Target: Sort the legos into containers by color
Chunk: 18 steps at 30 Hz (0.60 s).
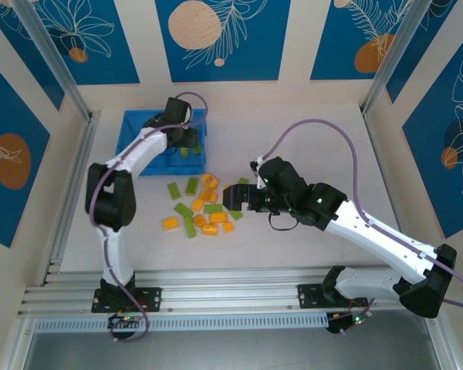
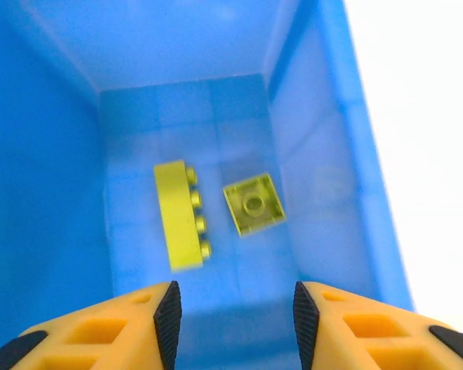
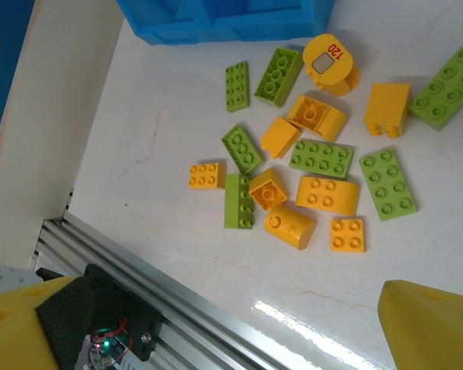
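The blue bin [image 1: 139, 135] stands at the back left. My left gripper [image 1: 187, 139] hangs over its right container, jaws apart with nothing between the pads [image 2: 235, 312]. Below it, two lime green legos lie on the container floor: a long brick [image 2: 177, 216] on its side and a square one [image 2: 253, 203] upside down. Several orange-yellow and lime green legos [image 1: 204, 208] lie scattered on the table in front of the bin. My right gripper [image 1: 235, 202] hovers at the pile's right edge, wide open and holding nothing [image 3: 239, 331]. From that wrist I see the pile [image 3: 309, 177] and the bin's front wall [image 3: 216, 19].
An aluminium rail [image 1: 216, 281] runs along the near table edge. A round orange piece marked 120 [image 3: 329, 63] sits at the far side of the pile. Frame posts [image 1: 62, 69] and side walls bound the table.
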Motion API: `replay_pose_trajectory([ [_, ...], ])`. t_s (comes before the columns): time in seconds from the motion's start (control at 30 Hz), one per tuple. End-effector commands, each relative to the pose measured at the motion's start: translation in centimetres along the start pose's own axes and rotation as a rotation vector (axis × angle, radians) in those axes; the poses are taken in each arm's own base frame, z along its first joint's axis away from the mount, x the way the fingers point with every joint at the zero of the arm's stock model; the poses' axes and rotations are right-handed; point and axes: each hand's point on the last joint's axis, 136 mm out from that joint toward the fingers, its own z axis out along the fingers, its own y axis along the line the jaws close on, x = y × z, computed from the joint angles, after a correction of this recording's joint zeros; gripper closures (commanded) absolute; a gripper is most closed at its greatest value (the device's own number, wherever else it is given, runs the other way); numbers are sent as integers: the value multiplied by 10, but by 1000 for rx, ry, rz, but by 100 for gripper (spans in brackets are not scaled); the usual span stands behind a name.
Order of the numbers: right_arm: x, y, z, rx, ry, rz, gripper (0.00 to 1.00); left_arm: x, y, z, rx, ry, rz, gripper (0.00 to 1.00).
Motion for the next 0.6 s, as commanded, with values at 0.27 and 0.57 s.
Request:
replay_pose_trajectory([
  [0.27, 1, 1, 22, 28, 42, -5, 3, 141, 4, -147, 40, 10, -138, 53],
  [0.57, 0, 4, 32, 36, 80, -36, 3, 275, 19, -132, 28, 279, -277, 26],
])
